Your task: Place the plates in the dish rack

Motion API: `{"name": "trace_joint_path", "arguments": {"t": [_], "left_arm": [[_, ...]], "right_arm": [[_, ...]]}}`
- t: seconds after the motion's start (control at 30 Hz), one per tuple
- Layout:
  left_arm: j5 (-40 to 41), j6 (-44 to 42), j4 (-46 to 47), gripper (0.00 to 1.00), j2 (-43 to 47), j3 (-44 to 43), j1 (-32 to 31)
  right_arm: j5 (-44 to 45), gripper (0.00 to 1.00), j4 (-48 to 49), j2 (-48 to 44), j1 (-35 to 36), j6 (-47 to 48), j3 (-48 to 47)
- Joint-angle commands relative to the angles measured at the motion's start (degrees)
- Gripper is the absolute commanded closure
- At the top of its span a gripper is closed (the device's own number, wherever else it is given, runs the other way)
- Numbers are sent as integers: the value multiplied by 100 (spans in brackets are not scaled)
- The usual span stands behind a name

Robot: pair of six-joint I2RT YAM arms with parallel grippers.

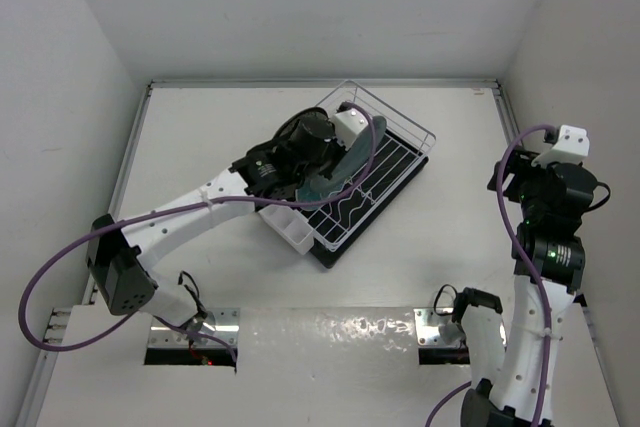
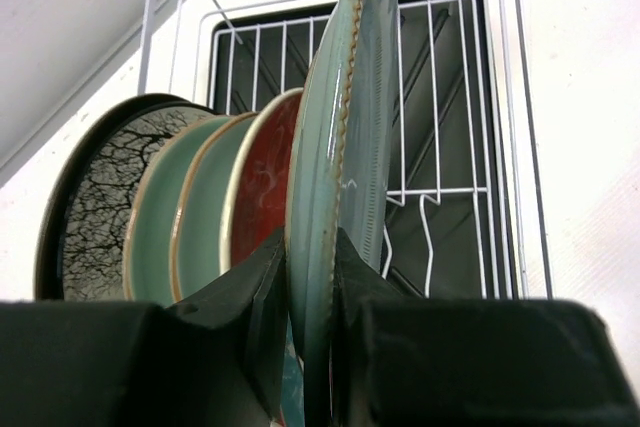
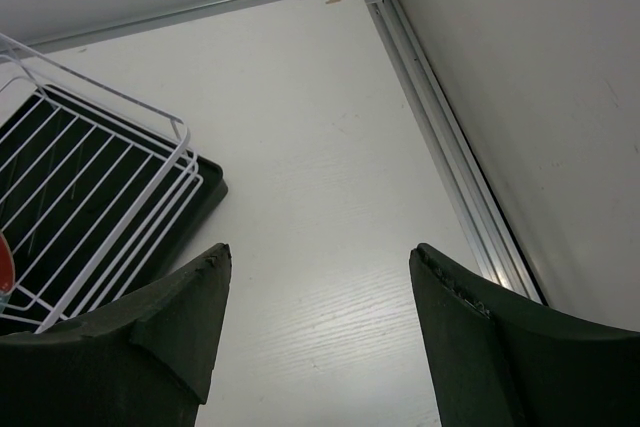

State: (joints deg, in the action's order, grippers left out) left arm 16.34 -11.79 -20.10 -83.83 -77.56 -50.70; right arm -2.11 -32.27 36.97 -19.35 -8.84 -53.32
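Observation:
The white wire dish rack [image 1: 385,162] sits on its black tray in the middle of the table. In the left wrist view four plates stand upright in it side by side: a dark one with a white crackle pattern, two pale green ones [image 2: 175,222] and a red one [image 2: 265,182]. My left gripper [image 2: 310,247] is shut on the edge of a grey-teal plate [image 2: 345,137], held upright just right of the red one over the rack's wires [image 2: 440,97]. My right gripper [image 3: 320,257] is open over bare table, to the right of the rack's corner [image 3: 90,197].
A white cutlery box [image 1: 285,227] sits at the rack's near-left end. White walls enclose the table on three sides, with a metal rail [image 3: 450,147] along the right wall. The left arm [image 1: 200,207] stretches diagonally across the table to the rack.

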Motion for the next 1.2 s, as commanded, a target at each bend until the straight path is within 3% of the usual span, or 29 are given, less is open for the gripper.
{"name": "trace_joint_path", "arguments": {"t": [0.0, 0.53, 0.7, 1.0, 1.13, 1.17], "left_arm": [[502, -113, 604, 100, 376, -453, 60], [186, 273, 551, 100, 394, 258, 95], [-1131, 748, 445, 100, 218, 426, 596], [-1555, 704, 744, 100, -37, 558, 728], [-1581, 705, 639, 82, -159, 435, 763], [-1581, 696, 569, 71, -177, 400, 763]], "right_arm": [[-53, 29, 81, 99, -7, 5, 23], [-53, 28, 2, 47, -7, 93, 120], [-88, 28, 2, 38, -7, 111, 111], [-132, 28, 28, 12, 2, 137, 181], [-114, 27, 19, 3, -7, 181, 208], [-114, 27, 19, 12, -7, 190, 217]]}}
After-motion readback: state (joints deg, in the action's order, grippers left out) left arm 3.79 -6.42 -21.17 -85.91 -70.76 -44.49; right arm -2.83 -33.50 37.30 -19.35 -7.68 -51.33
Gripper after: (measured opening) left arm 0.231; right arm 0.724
